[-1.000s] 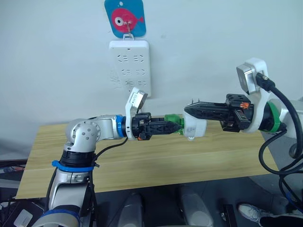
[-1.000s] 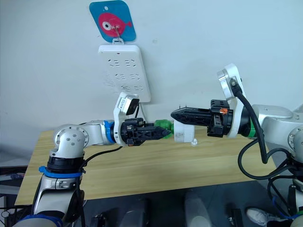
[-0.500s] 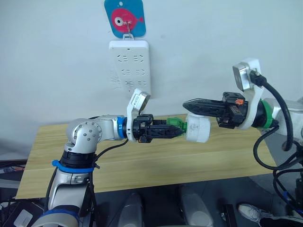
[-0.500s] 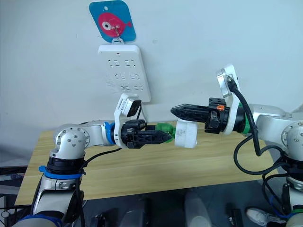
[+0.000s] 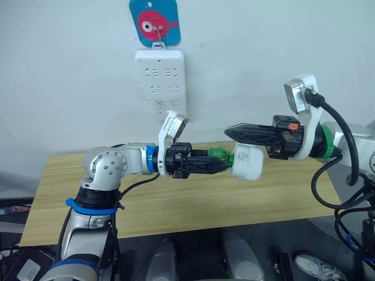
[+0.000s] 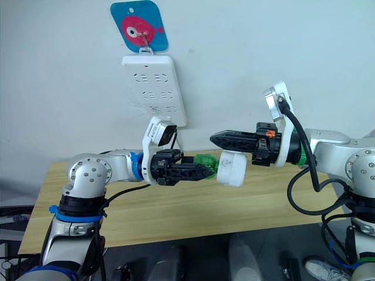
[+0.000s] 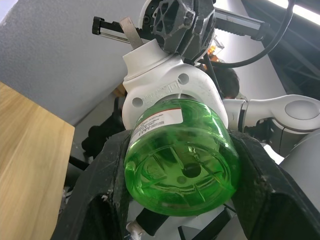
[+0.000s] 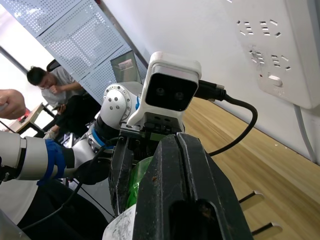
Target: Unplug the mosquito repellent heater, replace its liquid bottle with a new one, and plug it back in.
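Note:
Above the wooden table (image 5: 176, 199), my left gripper (image 5: 221, 165) is shut on a green liquid bottle (image 5: 218, 156), held level. The bottle's neck sits in the white mosquito repellent heater (image 5: 247, 163), which my right gripper (image 5: 230, 129) touches from above, its fingers shut and empty. In the left wrist view the green liquid bottle (image 7: 180, 155) sits base-on between my black fingers (image 7: 105, 190), with the mosquito repellent heater (image 7: 165, 80) behind it. The right wrist view shows the heater's two metal prongs (image 8: 256, 196) pointing toward the wall.
A white multi-socket power strip (image 5: 161, 82) hangs on the wall under a blue fish sign (image 5: 153, 22), behind and above my left gripper. A seated person (image 8: 50, 95) and another person's hand (image 8: 12, 102) show in the background of the right wrist view.
My right gripper has drawn slightly left and turned, tilting the heater. My left gripper has edged right with the green bottle, which stays joined to the heater.

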Available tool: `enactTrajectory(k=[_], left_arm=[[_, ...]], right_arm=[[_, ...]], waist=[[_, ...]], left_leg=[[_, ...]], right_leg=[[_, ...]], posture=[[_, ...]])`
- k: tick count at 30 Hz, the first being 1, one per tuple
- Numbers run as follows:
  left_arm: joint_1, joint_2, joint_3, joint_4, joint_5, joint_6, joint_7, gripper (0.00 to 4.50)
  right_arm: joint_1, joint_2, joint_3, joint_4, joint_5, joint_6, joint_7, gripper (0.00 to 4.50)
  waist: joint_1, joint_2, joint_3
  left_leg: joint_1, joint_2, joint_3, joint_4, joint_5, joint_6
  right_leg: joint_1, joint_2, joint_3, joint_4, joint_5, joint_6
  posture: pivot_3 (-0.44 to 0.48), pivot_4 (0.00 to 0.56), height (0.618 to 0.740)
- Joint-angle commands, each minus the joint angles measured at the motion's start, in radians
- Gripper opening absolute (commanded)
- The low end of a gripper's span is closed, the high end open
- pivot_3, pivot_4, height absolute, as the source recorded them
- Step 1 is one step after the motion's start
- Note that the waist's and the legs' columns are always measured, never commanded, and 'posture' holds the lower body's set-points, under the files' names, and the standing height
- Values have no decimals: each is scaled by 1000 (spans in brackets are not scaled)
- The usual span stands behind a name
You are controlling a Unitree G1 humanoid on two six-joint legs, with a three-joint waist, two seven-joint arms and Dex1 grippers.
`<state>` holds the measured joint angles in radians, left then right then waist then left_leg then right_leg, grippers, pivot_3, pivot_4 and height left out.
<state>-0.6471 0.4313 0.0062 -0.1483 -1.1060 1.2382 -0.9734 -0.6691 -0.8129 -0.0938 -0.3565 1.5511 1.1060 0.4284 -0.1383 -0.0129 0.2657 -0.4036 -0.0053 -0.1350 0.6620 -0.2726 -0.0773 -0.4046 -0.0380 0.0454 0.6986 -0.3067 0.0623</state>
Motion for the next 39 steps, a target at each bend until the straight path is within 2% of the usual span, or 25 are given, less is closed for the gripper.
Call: enactTrajectory(k=[1,22,39], left_arm=[[-15,-13,25,-36,-54,-7,-7,2297],[-15,-11,35,-39,-95,-1,11,2297],[-13,-15,40,-18,-81,-19,39,2297]], right_arm=[[-6,0,9,-18,-5,16,8,0],[-2,9,18,7,47,69,1,0],[-17,28,2,10,55,58,-28,0]], waist=[[0,0,0],[0,0,0],[0,0,0]], left_leg=[[0,0,0,0,0,0],[0,0,0,0,0,0],[0,0,0,0,0,0]], right_leg=[[0,0,0,0,0,0],[0,0,0,0,0,0],[0,0,0,0,0,0]], posture=[[-182,210,740],[-181,211,740],[-180,209,740]])
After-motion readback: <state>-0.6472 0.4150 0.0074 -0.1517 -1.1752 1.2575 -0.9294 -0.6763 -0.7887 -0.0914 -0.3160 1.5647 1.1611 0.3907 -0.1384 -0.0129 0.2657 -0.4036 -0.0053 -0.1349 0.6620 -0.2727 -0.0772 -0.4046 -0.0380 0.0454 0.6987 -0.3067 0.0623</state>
